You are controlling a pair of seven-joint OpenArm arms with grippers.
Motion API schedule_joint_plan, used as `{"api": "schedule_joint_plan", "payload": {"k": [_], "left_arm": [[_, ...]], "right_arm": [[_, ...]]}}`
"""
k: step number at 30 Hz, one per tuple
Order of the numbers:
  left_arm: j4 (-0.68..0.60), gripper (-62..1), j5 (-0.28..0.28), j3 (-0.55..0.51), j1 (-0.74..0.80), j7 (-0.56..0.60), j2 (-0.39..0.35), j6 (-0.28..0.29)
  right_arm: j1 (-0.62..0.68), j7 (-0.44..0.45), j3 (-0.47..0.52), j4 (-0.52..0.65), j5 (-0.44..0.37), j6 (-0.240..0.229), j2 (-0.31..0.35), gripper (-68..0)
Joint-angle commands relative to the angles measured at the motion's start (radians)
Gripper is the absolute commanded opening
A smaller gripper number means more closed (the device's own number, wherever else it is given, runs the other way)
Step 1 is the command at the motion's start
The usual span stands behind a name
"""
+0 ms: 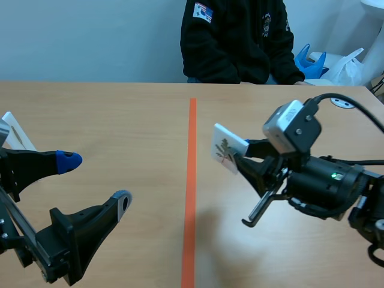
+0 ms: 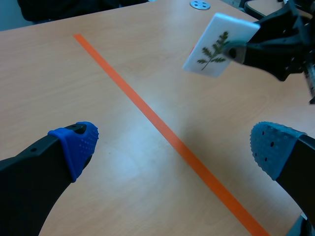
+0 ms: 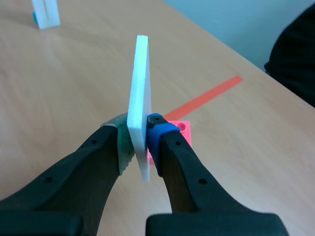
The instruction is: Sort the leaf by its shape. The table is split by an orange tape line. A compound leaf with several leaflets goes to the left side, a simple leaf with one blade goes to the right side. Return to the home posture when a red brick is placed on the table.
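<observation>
My right gripper [image 1: 243,155] is shut on a white card [image 1: 227,149] and holds it in the air, right of the orange tape line [image 1: 191,180]. The left wrist view shows the card's face [image 2: 219,45]: a green compound leaf with several leaflets. In the right wrist view the card [image 3: 140,103] stands edge-on between the pads [image 3: 154,129]. A pink-red brick [image 3: 183,132] lies on the table just behind those fingers, near the tape. My left gripper [image 1: 96,180] stands open low at the left, holding nothing.
A person in a dark jacket [image 1: 240,36] sits across the table. Another white card [image 1: 15,135] stands at the far left edge. A round metal disc [image 1: 342,102] is set in the table at the back right, with a blue object and white bag beyond.
</observation>
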State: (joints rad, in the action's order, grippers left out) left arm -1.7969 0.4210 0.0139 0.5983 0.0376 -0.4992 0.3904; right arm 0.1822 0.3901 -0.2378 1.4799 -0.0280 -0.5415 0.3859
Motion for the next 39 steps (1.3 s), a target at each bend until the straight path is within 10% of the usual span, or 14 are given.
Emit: {"api": "schedule_joint_plan", "payload": {"k": [1,6,15,39], "left_arm": [[-0.005,1.4,0.009,0.005,0.0,0.017,0.0,0.002],[-0.005,1.4,0.009,0.005,0.0,0.017,0.0,0.002],[-0.005,1.4,0.009,0.005,0.0,0.017,0.0,0.002],[-0.005,1.4,0.009,0.005,0.0,0.017,0.0,0.002]], "right_arm": [[0.007,-0.001,0.049,0.021,-0.05,-0.021,0.011,-66.0],[0.042,-0.06,0.235,0.046,-0.21,-0.108,0.01,-66.0],[0.048,-0.22,0.453,0.041,-0.338,-0.105,0.011,-66.0],[-0.373,-0.163,0.338,-0.69,-0.385,0.122,0.046,-66.2]]}}
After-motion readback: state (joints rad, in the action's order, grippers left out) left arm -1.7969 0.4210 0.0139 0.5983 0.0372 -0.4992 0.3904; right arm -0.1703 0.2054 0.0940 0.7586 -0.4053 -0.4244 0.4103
